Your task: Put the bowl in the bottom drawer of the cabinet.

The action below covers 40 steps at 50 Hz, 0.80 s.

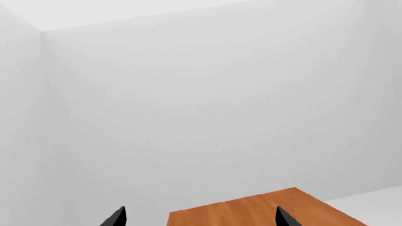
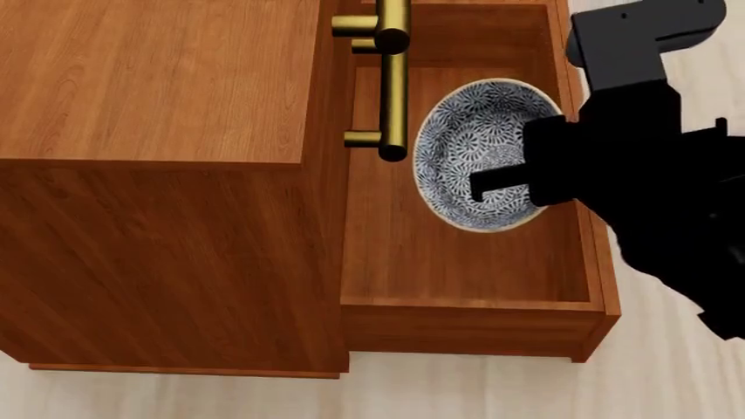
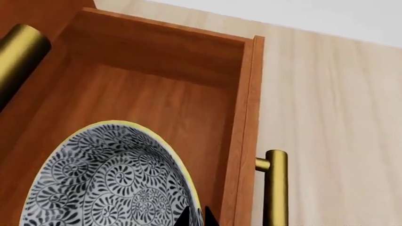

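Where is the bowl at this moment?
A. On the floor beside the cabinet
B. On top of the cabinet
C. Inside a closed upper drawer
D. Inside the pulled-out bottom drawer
D. In the head view the bowl sits within the wooden walls of the open bottom drawer, below the brass handles of the cabinet, with the right claw at its rim.

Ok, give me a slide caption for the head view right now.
Right tool pinching the bowl's rim over the open bottom drawer of the cabinet.
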### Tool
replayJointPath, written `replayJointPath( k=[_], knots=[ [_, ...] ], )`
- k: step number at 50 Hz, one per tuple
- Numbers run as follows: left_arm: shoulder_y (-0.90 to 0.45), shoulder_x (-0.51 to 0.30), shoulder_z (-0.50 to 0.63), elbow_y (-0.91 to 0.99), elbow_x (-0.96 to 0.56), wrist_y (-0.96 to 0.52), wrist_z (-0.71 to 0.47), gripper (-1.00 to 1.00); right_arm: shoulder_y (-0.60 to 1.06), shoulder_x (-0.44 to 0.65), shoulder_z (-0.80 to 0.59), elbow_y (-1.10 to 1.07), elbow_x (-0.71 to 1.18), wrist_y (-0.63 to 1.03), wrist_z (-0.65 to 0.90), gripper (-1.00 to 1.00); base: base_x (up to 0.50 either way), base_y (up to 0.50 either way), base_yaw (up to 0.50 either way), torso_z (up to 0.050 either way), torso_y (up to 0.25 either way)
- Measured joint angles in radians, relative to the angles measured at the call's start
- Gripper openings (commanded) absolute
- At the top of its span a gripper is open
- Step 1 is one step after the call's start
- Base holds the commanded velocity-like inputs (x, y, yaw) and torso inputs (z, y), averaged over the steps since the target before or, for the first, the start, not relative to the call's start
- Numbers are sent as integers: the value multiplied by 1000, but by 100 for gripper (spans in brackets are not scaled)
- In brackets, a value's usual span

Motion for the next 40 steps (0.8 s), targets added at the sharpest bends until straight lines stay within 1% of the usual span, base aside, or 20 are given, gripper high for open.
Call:
replayJointPath(
  k=[40],
  knots=[
    [26,-13,2,-2,11,24,1,100,-32,-26,-54,34,-24,-38,-56,-100,0,0,0,0,0]
  ],
)
